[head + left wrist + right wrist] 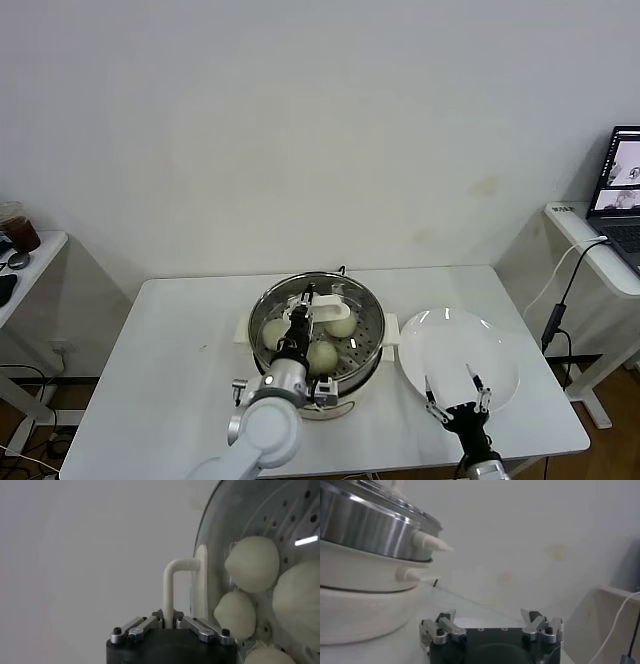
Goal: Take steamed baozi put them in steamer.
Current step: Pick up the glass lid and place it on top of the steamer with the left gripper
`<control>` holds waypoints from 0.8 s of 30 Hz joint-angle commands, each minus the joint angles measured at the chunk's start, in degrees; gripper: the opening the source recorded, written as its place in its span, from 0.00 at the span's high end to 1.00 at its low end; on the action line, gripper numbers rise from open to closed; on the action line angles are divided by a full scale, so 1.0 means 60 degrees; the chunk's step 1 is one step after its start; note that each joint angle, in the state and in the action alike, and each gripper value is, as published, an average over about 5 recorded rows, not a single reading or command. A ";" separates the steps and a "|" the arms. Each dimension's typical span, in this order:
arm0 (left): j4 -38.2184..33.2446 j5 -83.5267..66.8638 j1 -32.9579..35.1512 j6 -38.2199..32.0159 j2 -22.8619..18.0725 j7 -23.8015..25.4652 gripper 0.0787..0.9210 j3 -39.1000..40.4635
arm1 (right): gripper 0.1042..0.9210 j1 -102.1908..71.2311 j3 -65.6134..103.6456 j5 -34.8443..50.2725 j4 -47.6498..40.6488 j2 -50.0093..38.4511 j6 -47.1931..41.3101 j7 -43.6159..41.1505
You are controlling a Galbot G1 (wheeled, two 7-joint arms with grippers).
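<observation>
Left claw (303, 300) is over the steamer (372, 345), fingers pinched tight on the white handle (172, 587) of the glass lid (201, 587). Head view shows the lid with that handle sitting across the top of the pot; whether the lid rests fully on the rim or is tilted cannot be told. Left wrist view shows the handle's upright bar running straight down between the closed fingers (137, 627).

Steamer contents: pale buns (322, 356) on the perforated steel floor. Three can be counted in the head view, one toward the table's left side, one toward the back right, one toward the front edge. Left wrist view shows four, lying close together, at least two touching. Steamer stands on its white cooker base (355, 610) at the middle of the table (165, 375), nearer the front edge than the back.

Right claw (458, 396) hovers low at the front-right part of the table, over the front rim of the white plate (500, 355), fingers spread wide and holding nothing. Plate lies just to the right of the steamer, near its side handle (390, 335); no bun on it.

Off the table: laptop (622, 195) on a side desk to the right, cup (18, 226) on a desk to the left.
</observation>
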 commanded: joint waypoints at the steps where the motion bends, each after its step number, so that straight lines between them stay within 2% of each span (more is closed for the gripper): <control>1: 0.0164 0.0050 -0.0071 0.0022 -0.0105 -0.0063 0.89 0.0041 | 0.12 0.0000 -0.0014 -0.0028 -0.0018 -0.0001 0.0029 -0.0015; 14: -0.0223 -0.0935 0.0413 -0.0166 0.0001 -0.0611 0.88 -0.0338 | 0.12 -0.0019 -0.0070 0.0048 0.0033 -0.0033 -0.0007 -0.0070; 19: -0.0725 -0.1603 0.0951 -0.0740 -0.0051 -0.1328 0.74 -0.0698 | 0.12 -0.0034 -0.0130 0.0047 0.0035 -0.0029 -0.0012 -0.0084; 24: -0.1736 -0.3653 0.1888 -0.1609 0.0068 -0.1894 0.58 -0.1146 | 0.12 -0.0055 -0.0189 0.0071 0.0049 -0.0037 -0.0034 -0.0115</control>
